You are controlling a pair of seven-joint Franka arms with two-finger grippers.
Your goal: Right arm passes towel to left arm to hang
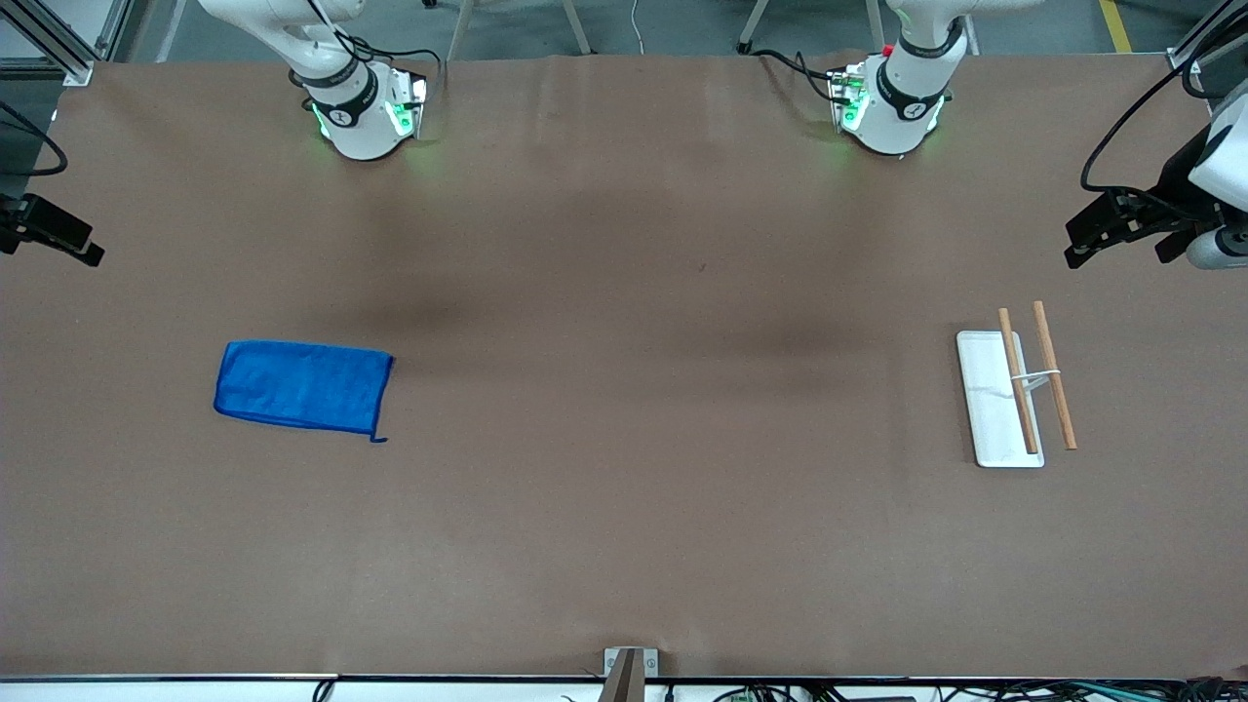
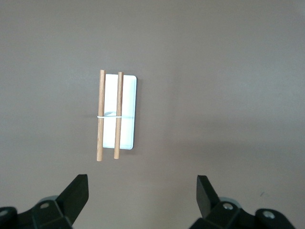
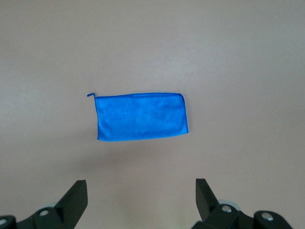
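Note:
The blue towel (image 1: 302,387) lies flat and folded on the brown table toward the right arm's end, its loop tag (image 1: 378,439) at the corner nearest the front camera. It also shows in the right wrist view (image 3: 140,117). My right gripper (image 3: 141,187) hangs high over the table beside the towel, open and empty. A rack of two wooden rods on a white base (image 1: 1014,390) stands toward the left arm's end and also shows in the left wrist view (image 2: 116,114). My left gripper (image 2: 142,183) hangs high near the rack, open and empty. Both grippers show in the front view.
The brown table cover (image 1: 624,292) spans the whole view. My black grippers hang at the table's two ends (image 1: 49,234) (image 1: 1121,224). A small metal bracket (image 1: 629,668) sits at the table edge nearest the front camera.

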